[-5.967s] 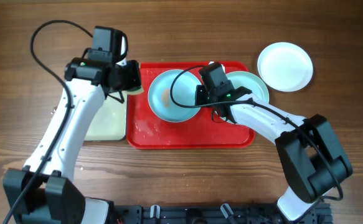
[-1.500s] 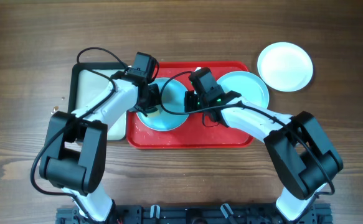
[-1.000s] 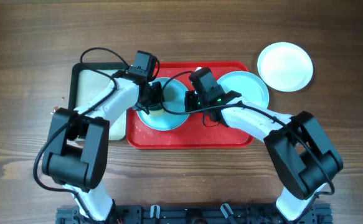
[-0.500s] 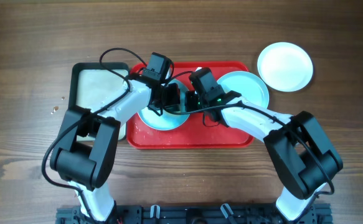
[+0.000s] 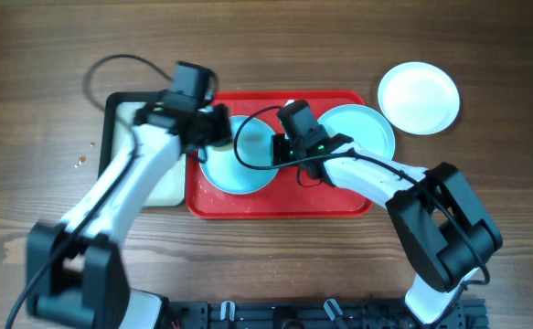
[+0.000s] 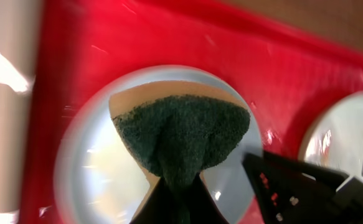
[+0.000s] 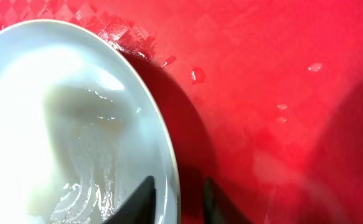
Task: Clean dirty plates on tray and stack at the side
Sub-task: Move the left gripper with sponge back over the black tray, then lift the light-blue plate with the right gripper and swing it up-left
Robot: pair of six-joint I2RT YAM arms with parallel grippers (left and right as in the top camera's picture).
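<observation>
A pale blue plate (image 5: 234, 169) lies at the left of the red tray (image 5: 284, 201). My left gripper (image 5: 216, 128) hangs over its left rim, shut on a dark green sponge (image 6: 181, 130) with a tan backing, seen above the plate (image 6: 94, 162) in the left wrist view. My right gripper (image 5: 280, 149) straddles the plate's right rim (image 7: 169, 155). Its jaws stand slightly open, one finger over the wet inside and one over the tray (image 7: 281, 74). A second pale blue plate (image 5: 367, 128) lies at the tray's right. A white plate (image 5: 419, 97) rests on the table.
A black-rimmed tray (image 5: 124, 105) with a pale inside sits left of the red tray, partly under my left arm. Water drops (image 7: 197, 74) dot the red tray. The right arm's black body (image 6: 306, 186) shows at the lower right of the left wrist view.
My left gripper has drawn back to the left from the plate's middle, sponge still in it. The right jaws have parted from the plate's rim.
</observation>
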